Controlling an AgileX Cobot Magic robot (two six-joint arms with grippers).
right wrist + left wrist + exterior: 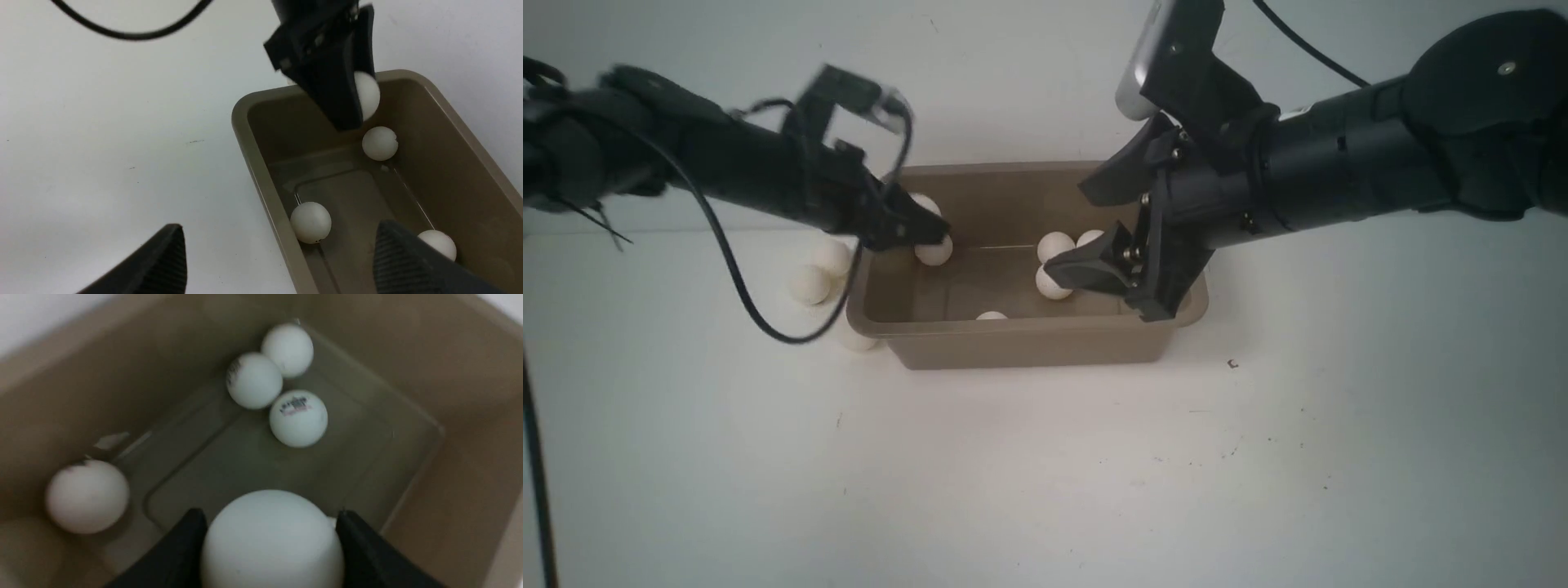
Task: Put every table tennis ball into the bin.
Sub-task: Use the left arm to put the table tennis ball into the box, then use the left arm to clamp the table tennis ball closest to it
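The taupe bin [1013,347] stands mid-table. My left gripper [925,239] hangs over its left end, shut on a white table tennis ball [935,251]; in the left wrist view that ball [271,539] fills the gap between the black fingers [179,555]. Several loose balls lie inside the bin, three clustered [1055,247] at the right, one [992,315] against the near wall. Three more balls [810,285] rest on the table left of the bin. My right gripper [1086,229] is open and empty above the bin's right end.
The left arm's black cable [731,269] droops over the table near the outside balls. A white wall [1013,82] rises just behind the bin. White tabletop [1045,474] spreads in front of the bin.
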